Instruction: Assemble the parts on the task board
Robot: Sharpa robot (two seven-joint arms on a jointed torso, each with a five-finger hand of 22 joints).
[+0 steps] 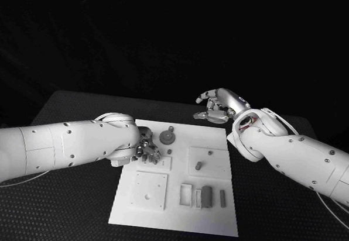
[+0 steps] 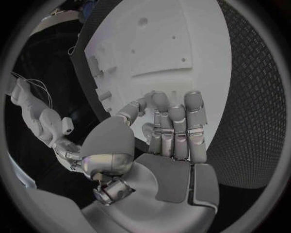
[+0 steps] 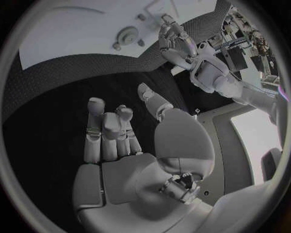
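The white task board (image 1: 214, 219) lies in the middle of the black table. On it I see a round grey disc part (image 1: 166, 137), a short peg (image 1: 199, 166) on a raised square, and grey blocks (image 1: 206, 196) near slots at the front right. My left hand (image 1: 144, 147) hovers over the board's left side beside the disc, fingers bent downward, holding nothing; in the left wrist view its fingers (image 2: 172, 124) lie side by side over the board (image 2: 157, 43). My right hand (image 1: 218, 106) is raised beyond the board's far right corner, empty, fingers (image 3: 109, 128) apart.
A square plate with a small hole (image 1: 149, 189) sits at the board's front left. Black textured table (image 1: 280, 238) surrounds the board on all sides. In the right wrist view the board (image 3: 79, 34), disc (image 3: 126, 35) and left hand (image 3: 172, 36) show.
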